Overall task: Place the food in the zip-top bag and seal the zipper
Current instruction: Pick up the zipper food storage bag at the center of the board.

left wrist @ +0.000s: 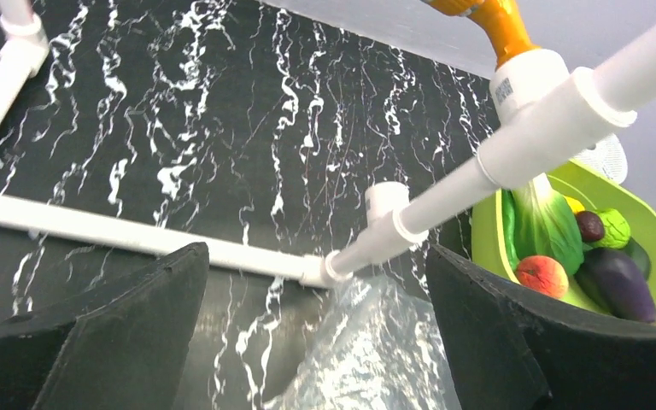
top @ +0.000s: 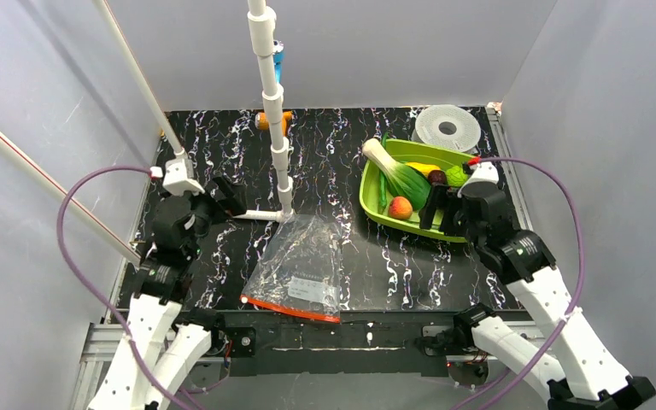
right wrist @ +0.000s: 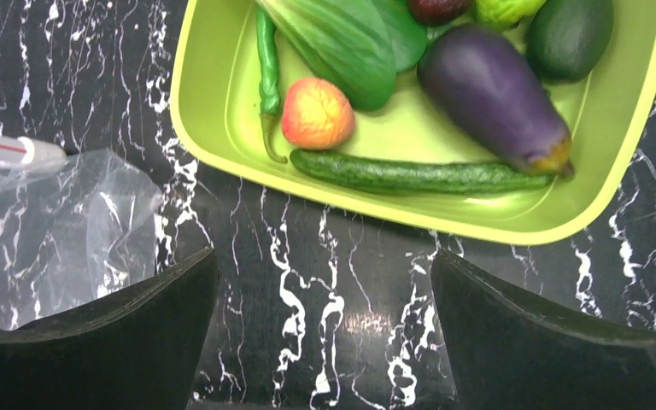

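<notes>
The clear zip-top bag (top: 299,260) lies flat on the black marbled table, its red-orange zipper (top: 290,308) toward the near edge. The food sits in a lime-green tray (top: 371,205): an orange-red peach (top: 401,207), a leafy green (top: 406,178), a yellow piece (top: 421,167) and others. My left gripper (top: 229,196) hovers open left of the bag's far end (left wrist: 376,350), nothing between its fingers (left wrist: 137,325). My right gripper (top: 440,209) stands open at the tray's near rim (right wrist: 222,145), over bare table. Just beyond it lie the peach (right wrist: 318,113), a cucumber (right wrist: 410,173) and a purple eggplant (right wrist: 491,94).
A white pipe frame (top: 273,102) rises from the table just behind the bag, its foot (left wrist: 137,235) running along the table in front of my left fingers. A white round object (top: 447,126) sits behind the tray. Grey walls close in both sides.
</notes>
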Controlling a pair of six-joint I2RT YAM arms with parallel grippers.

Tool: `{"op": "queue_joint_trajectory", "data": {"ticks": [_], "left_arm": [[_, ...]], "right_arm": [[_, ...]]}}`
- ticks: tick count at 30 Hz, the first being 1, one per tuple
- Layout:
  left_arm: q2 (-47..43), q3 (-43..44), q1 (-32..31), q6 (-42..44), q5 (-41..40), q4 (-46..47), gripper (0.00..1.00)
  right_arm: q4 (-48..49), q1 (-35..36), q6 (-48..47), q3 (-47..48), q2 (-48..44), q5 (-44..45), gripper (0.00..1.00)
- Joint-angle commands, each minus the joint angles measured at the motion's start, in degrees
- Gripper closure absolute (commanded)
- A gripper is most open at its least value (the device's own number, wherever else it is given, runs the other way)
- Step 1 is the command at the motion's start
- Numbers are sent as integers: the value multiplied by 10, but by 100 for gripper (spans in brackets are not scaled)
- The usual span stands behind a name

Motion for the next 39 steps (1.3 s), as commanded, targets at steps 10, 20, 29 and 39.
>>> {"op": "queue_joint_trajectory", "data": {"ticks": [10,20,29,39], "left_arm": [[-166,24,-1,-153,65,-384,2],[-152,-9,-1,-217,197,-444,2],[-143,12,-1,-204,190,-488,2],[-135,47,-1,-174,137,-517,2]], "right_arm": [[22,73,42,-75,-38,-144,0],[48,469,47,15,154,60,0],[-31,706,-67,213,467,266,0],[-80,727,-133,300,634,283,6]]}}
